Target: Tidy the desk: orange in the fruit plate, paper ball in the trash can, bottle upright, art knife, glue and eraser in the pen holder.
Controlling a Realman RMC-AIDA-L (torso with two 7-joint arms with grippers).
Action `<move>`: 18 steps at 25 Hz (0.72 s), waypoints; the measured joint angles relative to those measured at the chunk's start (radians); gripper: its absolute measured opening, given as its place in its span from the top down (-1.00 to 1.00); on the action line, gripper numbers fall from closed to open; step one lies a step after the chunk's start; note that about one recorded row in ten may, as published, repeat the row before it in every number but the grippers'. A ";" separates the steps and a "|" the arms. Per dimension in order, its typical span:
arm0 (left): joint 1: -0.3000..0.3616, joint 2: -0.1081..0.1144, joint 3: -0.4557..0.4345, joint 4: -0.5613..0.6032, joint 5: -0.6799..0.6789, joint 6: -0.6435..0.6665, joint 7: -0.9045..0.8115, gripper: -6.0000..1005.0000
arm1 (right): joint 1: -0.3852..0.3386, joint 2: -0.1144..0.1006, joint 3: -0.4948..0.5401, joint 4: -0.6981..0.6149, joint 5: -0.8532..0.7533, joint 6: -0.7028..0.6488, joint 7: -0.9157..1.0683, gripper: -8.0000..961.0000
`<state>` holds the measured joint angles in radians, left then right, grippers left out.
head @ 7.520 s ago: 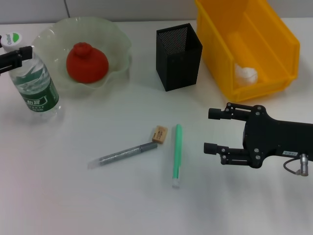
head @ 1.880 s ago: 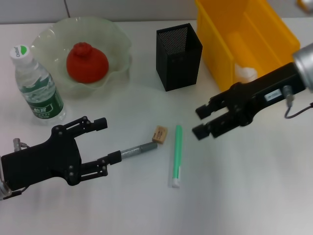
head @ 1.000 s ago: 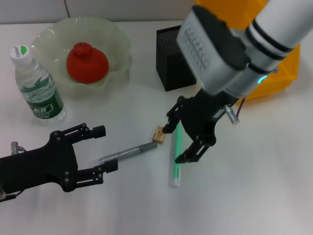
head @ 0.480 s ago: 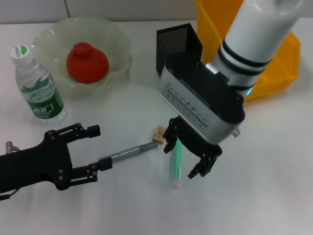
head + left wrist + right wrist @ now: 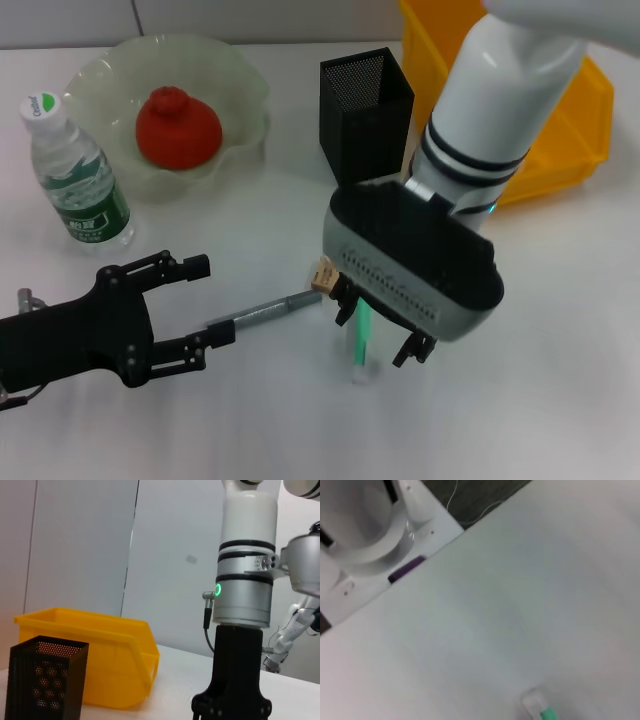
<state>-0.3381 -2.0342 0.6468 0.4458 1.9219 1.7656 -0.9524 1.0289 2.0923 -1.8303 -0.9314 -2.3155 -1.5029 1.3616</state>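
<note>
robot lab: white table [image 5: 560, 400], plain partition walls [image 5: 100, 555]

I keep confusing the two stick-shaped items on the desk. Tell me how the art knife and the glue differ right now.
The art knife is grey and metallic with a darker end; the glue is light green with a clear whitish tip. The art knife lies slanted across the desk, its near end under the left gripper's nearer finger; the glue lies nearly straight toward the robot, between the right gripper's open fingers. Both are slim sticks lying flat on the desk.

Eraser [image 5: 322, 273] & art knife [image 5: 262, 313] crowd glue [image 5: 363, 325]; far side bare.
</note>
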 joint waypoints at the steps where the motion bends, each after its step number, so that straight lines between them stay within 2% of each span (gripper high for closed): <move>1: -0.001 0.000 -0.001 0.000 0.000 -0.001 0.000 -0.59 | 0.000 0.000 -0.019 0.000 0.000 0.013 -0.001 -0.52; 5: -0.001 -0.001 -0.003 -0.001 0.000 -0.003 0.001 -0.59 | 0.003 0.000 -0.070 -0.001 0.000 0.047 -0.005 -0.52; 9: 0.000 -0.001 -0.003 -0.001 -0.003 -0.003 0.000 -0.59 | 0.002 0.000 -0.075 -0.012 0.001 0.048 -0.021 -0.51; 18: 0.004 -0.008 -0.006 0.003 -0.005 -0.003 -0.006 -0.59 | -0.001 0.000 -0.077 -0.027 -0.007 0.040 -0.039 -0.27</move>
<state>-0.3341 -2.0423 0.6411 0.4489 1.9170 1.7623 -0.9584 1.0284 2.0923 -1.9078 -0.9587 -2.3228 -1.4631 1.3228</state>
